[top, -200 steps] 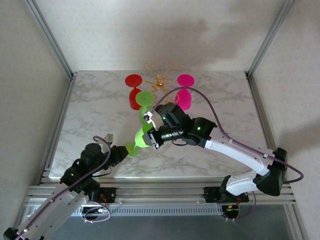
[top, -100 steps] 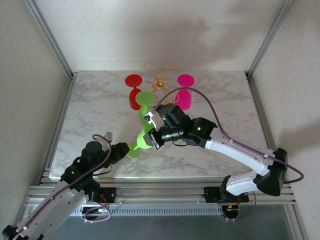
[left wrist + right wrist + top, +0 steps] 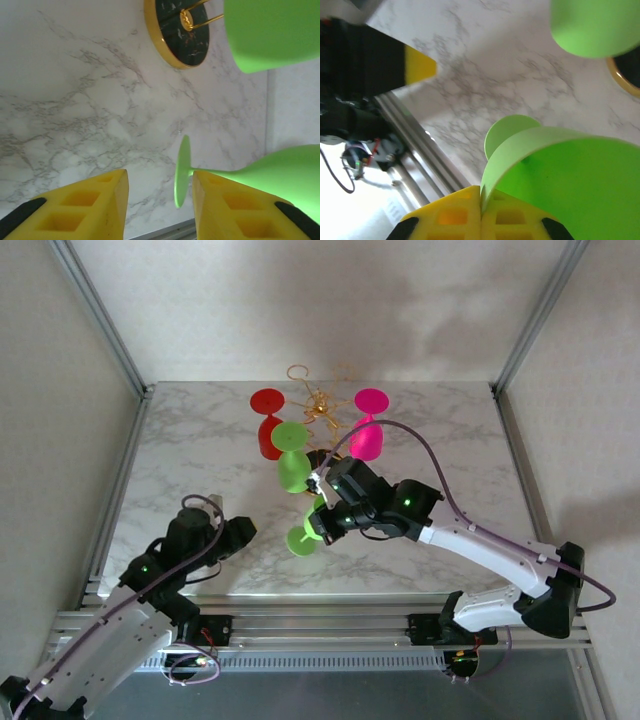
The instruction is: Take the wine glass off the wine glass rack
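Wine glass (image 3: 305, 530), lime green, hangs tilted over the near desk (image 3: 190, 470), clear of the wine glass rack (image 3: 318, 403). Its bowl wall is clamped in the right pincer (image 3: 480, 200), a grip that likely leaves stem and foot free of the wire loops. That arm reaches forward, wrist bent down; the left pincer (image 3: 159, 192) gapes low near the foot.

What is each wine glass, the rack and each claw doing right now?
wine glass rack: standing upright.
red wine glass: hanging upside down on the rack.
pink wine glass: hanging upside down on the rack.
hanging green wine glass: upside down on the rack.
held green wine glass: off the rack, tipped sideways.
right claw: shut on the held green wine glass's rim.
left claw: open, holding nothing.
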